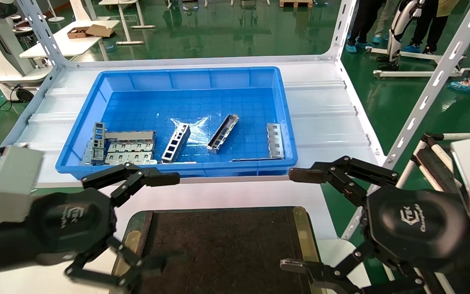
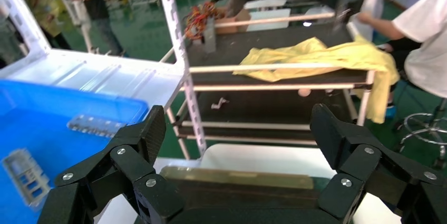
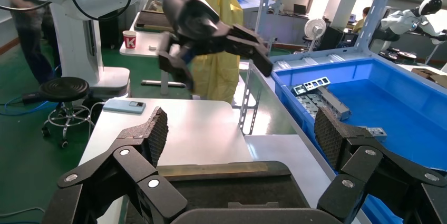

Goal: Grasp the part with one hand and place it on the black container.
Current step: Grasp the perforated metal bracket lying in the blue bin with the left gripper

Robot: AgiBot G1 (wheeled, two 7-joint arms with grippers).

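Nothing is grasped yet: both the left hand (image 1: 159, 218) and right hand (image 1: 296, 220) hover with fingers apart above the black container (image 1: 227, 245), so one must reach ahead to the part (image 1: 223, 133) in the blue bin (image 1: 178, 77).

Blue bin (image 1: 284, 110) sits mid-shelf on the white rack (image 1: 324, 118). In the bin: slotted plates (image 1: 131, 151) stacked at the near-left corner, ladder strip (image 1: 176, 143) just right of them, another plate (image 1: 275, 140) against the right wall. Past the rack: green floor (image 1: 227, 28), white table (image 1: 72, 41) with an open carton (image 1: 86, 31), people's legs (image 1: 435, 24) far right.
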